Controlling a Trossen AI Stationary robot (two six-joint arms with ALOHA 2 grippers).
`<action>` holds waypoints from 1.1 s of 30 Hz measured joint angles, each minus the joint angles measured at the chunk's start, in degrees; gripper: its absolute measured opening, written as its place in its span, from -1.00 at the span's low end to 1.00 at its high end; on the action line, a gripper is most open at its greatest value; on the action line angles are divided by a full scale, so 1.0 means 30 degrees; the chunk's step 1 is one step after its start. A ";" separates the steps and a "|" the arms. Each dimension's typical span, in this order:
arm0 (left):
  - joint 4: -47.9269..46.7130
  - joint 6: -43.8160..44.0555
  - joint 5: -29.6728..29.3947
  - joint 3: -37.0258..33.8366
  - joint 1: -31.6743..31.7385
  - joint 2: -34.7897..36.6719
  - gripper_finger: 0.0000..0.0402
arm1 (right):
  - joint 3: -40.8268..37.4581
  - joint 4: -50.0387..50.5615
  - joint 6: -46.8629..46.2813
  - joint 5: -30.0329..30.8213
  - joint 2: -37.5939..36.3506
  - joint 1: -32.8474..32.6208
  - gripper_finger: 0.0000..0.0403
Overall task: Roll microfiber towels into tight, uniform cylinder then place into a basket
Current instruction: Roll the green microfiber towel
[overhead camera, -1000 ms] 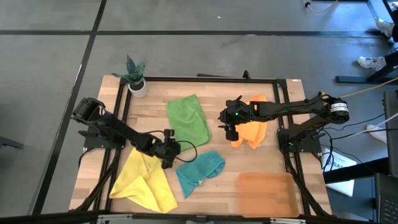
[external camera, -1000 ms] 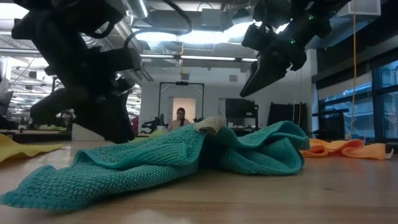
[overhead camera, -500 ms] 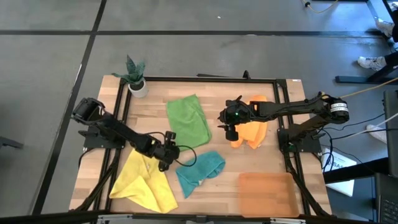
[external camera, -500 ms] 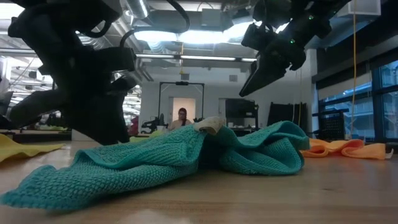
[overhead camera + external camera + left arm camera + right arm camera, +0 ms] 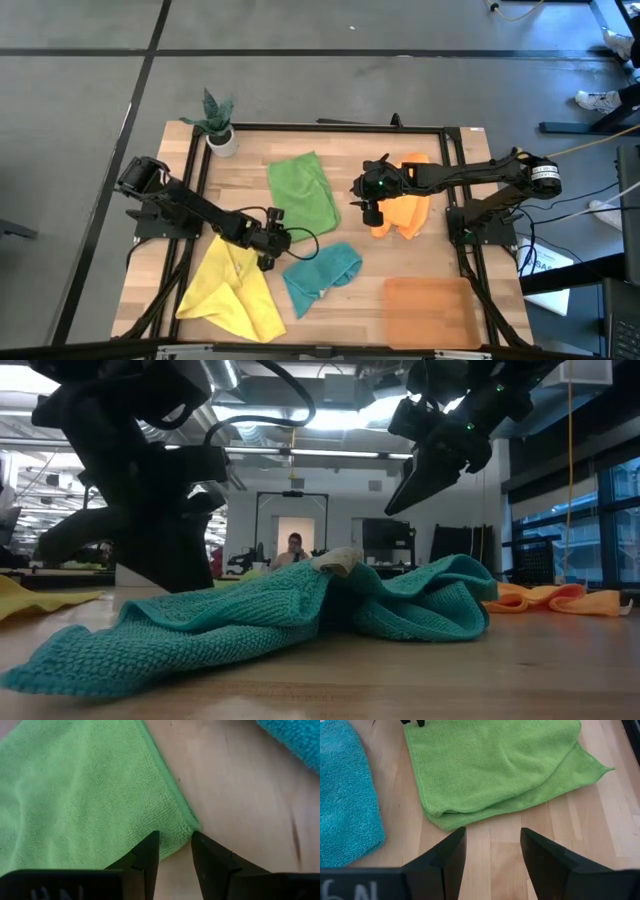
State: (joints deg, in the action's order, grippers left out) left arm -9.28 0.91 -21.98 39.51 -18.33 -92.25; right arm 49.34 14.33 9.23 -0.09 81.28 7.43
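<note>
Nearest the low camera the teal towel (image 5: 300, 620) lies in a crumpled heap on the table (image 5: 350, 300), between the yellow towel (image 5: 235, 290) at the front left and the orange-brown basket (image 5: 430, 312) at the front right corner; basket holds no towel, all four cloths are unrolled. Left gripper (image 5: 268, 240) sits low just beside the near corner of the green towel (image 5: 305, 192), next to the yellow towel's upper edge and close to the teal one; left wrist view shows its fingers (image 5: 147, 857) parted with the green towel's corner between them, tips at the green towel's corner edge, bare wood under the gap, whether they touch the cloth is unclear. Green towel is folded loosely, lying flat mid-table. Right gripper (image 5: 371, 212) hangs above the table between the green towel and the orange towel (image 5: 405, 205), raised clear of the surface in the low view; its fingers (image 5: 447, 852) stand spread and empty, pointing down at wood near the green towel's folded edge. Orange towel is bunched up under the right arm. Small potted plant (image 5: 218, 122) stands at the far left corner. Beyond the table, a person (image 5: 294, 550) sits in the room behind
</note>
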 joint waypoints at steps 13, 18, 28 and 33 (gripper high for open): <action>0.0287 0.0156 -0.0187 0.0087 -0.0012 -0.0927 -0.48 | 0.0000 0.0015 0.0000 -0.0004 0.0000 0.0004 -0.06; 0.0743 0.1009 -0.0738 0.0082 -0.0106 -0.1282 -0.54 | 0.0000 0.0028 0.0000 -0.0004 0.0000 -0.0004 -0.06; 0.0624 0.4049 0.0580 0.0058 -0.0111 -0.1158 -0.97 | 0.0007 -0.0486 0.1059 -0.0003 0.0000 -0.0004 -0.07; 0.0619 0.5969 0.0444 0.0044 -0.0604 -0.1174 -0.99 | 0.0007 -0.0692 0.1596 -0.0555 0.0000 -0.0062 -0.07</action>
State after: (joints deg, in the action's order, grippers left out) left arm -7.42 18.81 -20.65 39.64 -20.15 -95.77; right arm 49.36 12.25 14.02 -1.75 81.28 7.25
